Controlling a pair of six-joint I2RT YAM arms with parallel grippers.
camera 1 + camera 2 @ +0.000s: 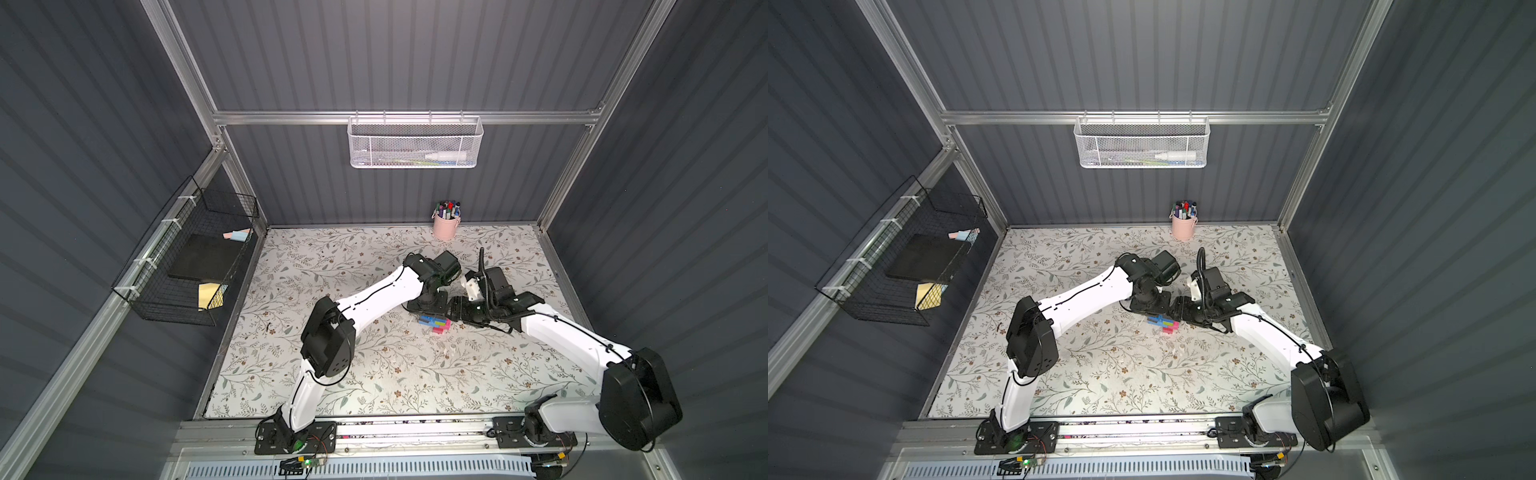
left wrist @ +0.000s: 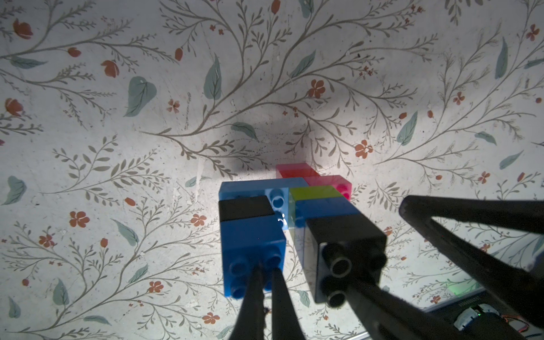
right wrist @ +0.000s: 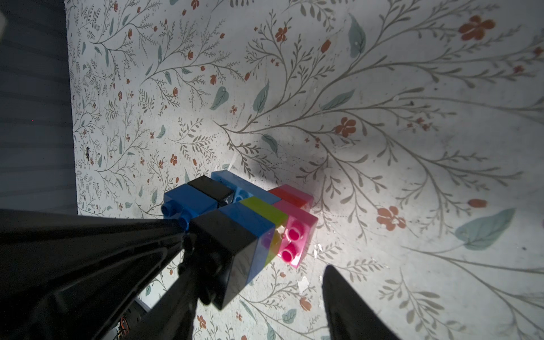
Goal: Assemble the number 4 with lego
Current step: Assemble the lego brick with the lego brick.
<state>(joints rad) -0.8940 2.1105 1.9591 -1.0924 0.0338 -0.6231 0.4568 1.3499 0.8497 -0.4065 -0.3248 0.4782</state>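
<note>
The number 4 (image 1: 434, 323) stands upright on the floral table, a figure of joined lego bricks. In the left wrist view I see a dark blue brick (image 2: 253, 244), a black one (image 2: 245, 208), a long light blue one (image 2: 250, 187), lime green (image 2: 315, 192), red (image 2: 295, 170) and pink (image 2: 338, 182). My left gripper (image 2: 266, 272) is shut, its tips resting on the dark blue brick's studs. My right gripper (image 3: 259, 282) is open. One of its fingers (image 3: 182, 282) touches the studded end of a second black brick (image 3: 226, 235); the other finger stands apart from it.
A pink cup of marker pens (image 1: 444, 226) stands at the back of the table. A white mesh basket (image 1: 415, 143) hangs on the back wall and a black wire basket (image 1: 187, 257) on the left wall. Both arms meet over the table's right middle.
</note>
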